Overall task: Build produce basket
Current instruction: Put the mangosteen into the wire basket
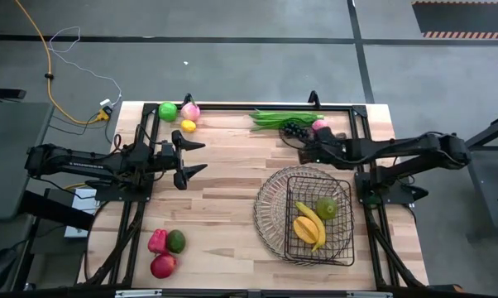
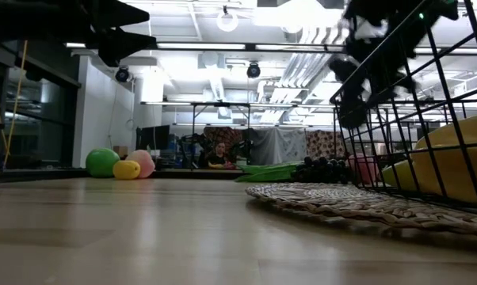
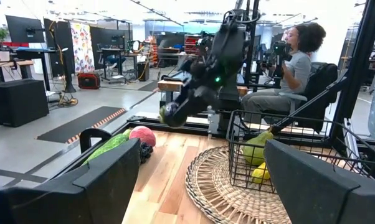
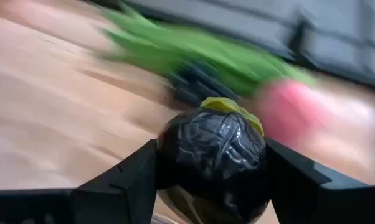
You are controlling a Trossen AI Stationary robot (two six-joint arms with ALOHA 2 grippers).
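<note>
Presently a carry-to-basket step is judged to be in hand: on the bench (image 1: 224,199) the basket (image 1: 270,217), which already holds bananas (image 1: 308,228) and a green fruit (image 1: 326,208), lies just in front of the right tool (image 1: 303,150), whose fingers are clamped on a dark round fruit. Next, a short swing over the mesh centre and a release are called for, while the left tool (image 1: 201,157) is held apart over the bench's left half.

Two dark jointed arms; black angular fingers (image 3: 106,180); small green light.
</note>
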